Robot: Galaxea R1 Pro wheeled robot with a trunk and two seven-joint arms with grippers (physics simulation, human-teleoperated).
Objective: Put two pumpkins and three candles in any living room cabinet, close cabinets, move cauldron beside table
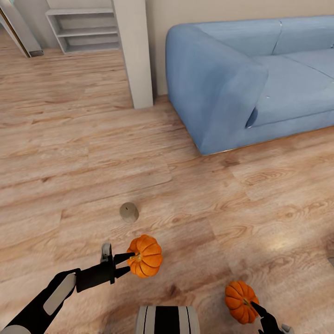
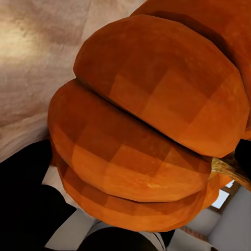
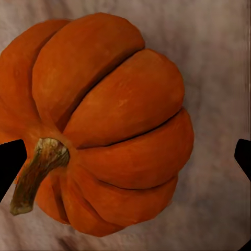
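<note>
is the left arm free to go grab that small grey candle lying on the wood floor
Probably not yet: the left end effector looks shut on a ribbed orange pumpkin. The stubby grey candle lies just beyond on bare wood floor, otherwise unobstructed.

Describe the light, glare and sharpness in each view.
Head view: soft even light, a pale glare patch on the wood floor, faint shadows. Left wrist view: the pumpkin looms close, faceted and dim. Right wrist view: the other pumpkin is evenly lit and sharp.

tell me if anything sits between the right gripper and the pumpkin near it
Nothing visible does. The right gripper is right at the pumpkin, its finger tip at the stem side; the right wrist view shows the pumpkin unobstructed on bare floor.
</note>
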